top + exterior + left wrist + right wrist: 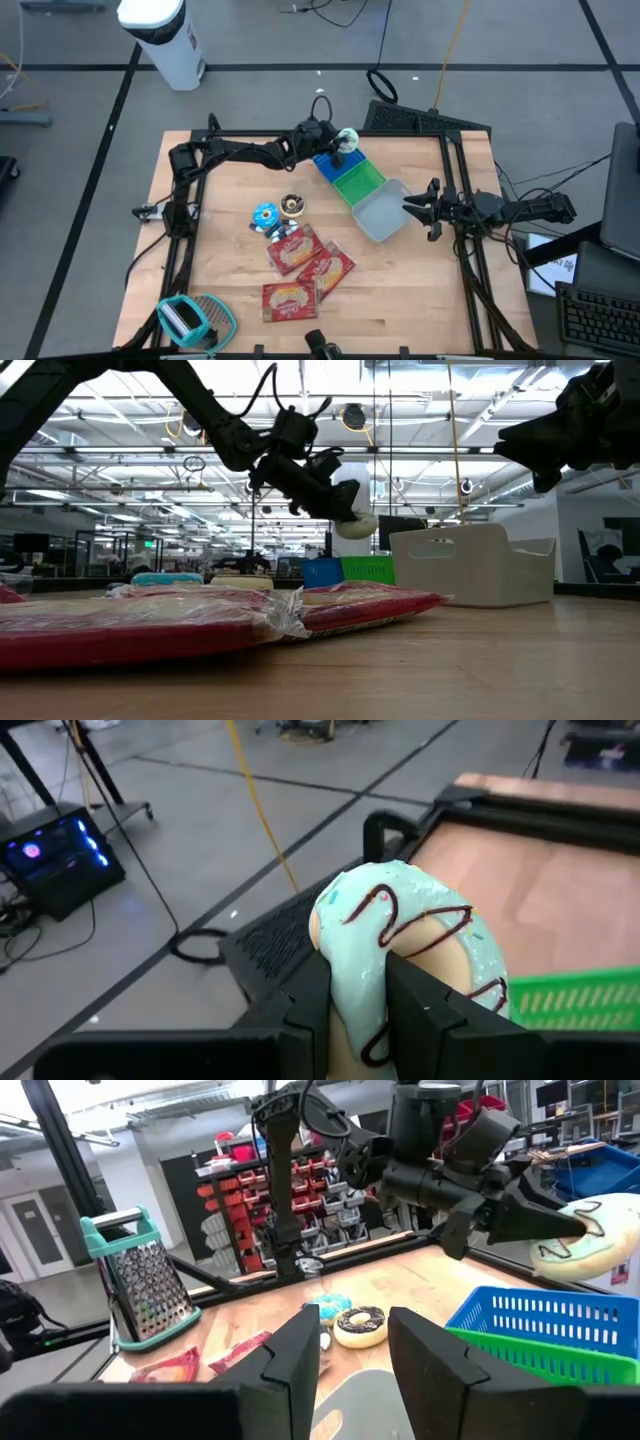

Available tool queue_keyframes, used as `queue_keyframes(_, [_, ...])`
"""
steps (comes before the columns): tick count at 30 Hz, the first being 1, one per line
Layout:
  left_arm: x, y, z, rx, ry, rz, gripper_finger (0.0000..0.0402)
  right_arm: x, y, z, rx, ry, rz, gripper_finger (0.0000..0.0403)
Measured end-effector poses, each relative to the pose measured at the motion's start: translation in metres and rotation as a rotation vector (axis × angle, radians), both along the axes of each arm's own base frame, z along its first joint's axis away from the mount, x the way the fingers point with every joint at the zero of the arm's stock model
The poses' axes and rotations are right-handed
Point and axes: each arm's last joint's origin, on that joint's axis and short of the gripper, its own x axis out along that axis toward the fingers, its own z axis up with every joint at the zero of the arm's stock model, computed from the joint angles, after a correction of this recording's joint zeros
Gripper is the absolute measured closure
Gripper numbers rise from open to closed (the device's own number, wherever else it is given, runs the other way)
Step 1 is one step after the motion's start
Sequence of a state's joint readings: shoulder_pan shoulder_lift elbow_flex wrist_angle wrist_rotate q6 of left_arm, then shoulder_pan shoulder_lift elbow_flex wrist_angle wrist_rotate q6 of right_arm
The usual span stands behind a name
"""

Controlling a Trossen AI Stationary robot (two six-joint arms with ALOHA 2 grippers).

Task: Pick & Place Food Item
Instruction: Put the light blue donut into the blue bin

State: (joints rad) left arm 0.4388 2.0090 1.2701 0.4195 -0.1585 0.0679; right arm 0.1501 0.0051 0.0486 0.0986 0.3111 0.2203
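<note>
A mint-frosted donut with a dark drizzle point(400, 910) hangs in the air over the far end of the blue bin point(328, 166), and my left gripper point(340, 143) is shut on it. The blue bin, a green bin point(362, 183) and a white bin point(385, 212) stand in a slanting row on the table's right half. My right gripper point(410, 205) hovers at the white bin's right edge, open with nothing between its fingers point(300, 1350). The right wrist view shows the held donut point(585, 1235) above the blue bin point(520, 1320). My left gripper pinches the donut's ring point(350, 970) between its two fingers, one on the outer edge and one in the hole. The fingers come from the table's left, slanting slightly down. The donut is tilted, frosted face mostly up, lifted clear of bins and table.
A blue-frosted donut point(265, 214) and a chocolate one point(292, 205) lie mid-table. Three red snack packets point(298, 250) lie nearer the front edge. A teal-handled grater point(192, 320) rests at the front left corner. Black frame rails point(455, 170) border the table.
</note>
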Motion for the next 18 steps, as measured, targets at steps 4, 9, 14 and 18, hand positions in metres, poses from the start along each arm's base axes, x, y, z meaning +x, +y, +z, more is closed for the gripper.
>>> queue_keyframes(4, [-0.002,-0.002,-0.006,-0.044,0.055,0.003,0.0325,0.0,0.0,0.0,0.002,0.001,0.0,0.0293])
queue_keyframes(9, [-0.008,0.007,-0.006,-0.071,0.068,-0.037,0.0325,0.0,0.0,0.0,0.003,0.001,0.0,0.0293])
queue_keyframes(14, [-0.027,0.024,-0.002,-0.202,0.0,-0.128,0.0325,0.0,0.0,0.0,0.003,0.002,0.001,0.0293])
queue_keyframes(18, [-0.046,0.027,-0.002,-0.226,-0.043,-0.173,0.0325,0.0,0.0,-0.001,0.002,0.006,0.002,0.0293])
